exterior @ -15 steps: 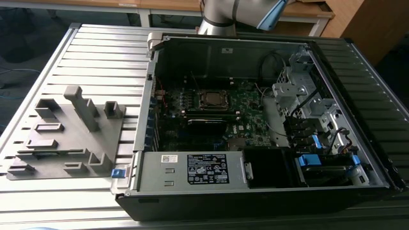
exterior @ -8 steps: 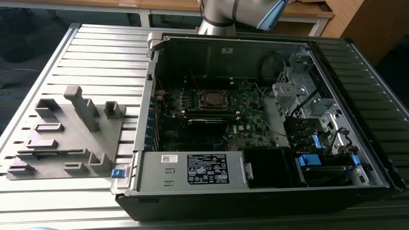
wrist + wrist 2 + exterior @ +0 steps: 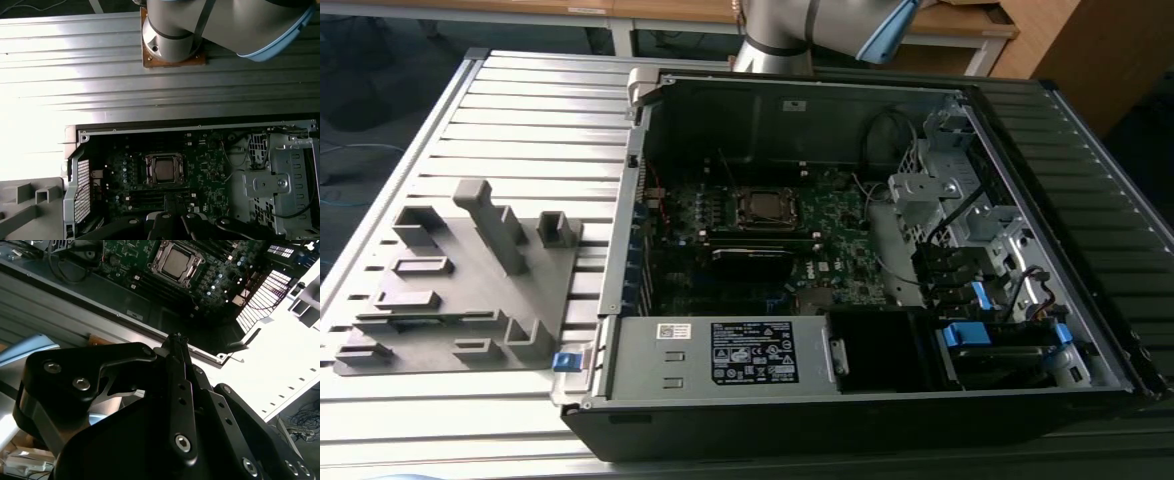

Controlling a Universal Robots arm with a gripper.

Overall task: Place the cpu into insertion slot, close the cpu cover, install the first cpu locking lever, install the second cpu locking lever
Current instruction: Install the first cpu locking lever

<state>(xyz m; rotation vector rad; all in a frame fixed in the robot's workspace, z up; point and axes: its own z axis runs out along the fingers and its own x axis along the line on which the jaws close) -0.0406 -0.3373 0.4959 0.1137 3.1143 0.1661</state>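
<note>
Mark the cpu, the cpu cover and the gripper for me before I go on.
cpu (image 3: 176, 262): second wrist view, middle of its dull grey metal top.
cpu cover (image 3: 170, 276): second wrist view, shiny frame strip along one edge of the cpu.
gripper (image 3: 176, 339): second wrist view, tip where the shut jaws meet.

The cpu (image 3: 757, 205) is showing dull silver-grey, the board (image 3: 834, 225) dark green, the gripper (image 3: 176, 342) black, the table (image 3: 520, 100) ribbed silver, the clips (image 3: 965, 335) blue.

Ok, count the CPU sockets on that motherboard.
1. The socket sits in the middle of the motherboard with the cpu in it. The power supply box and drive cage cover parts of the board, so another may be hidden.
</note>
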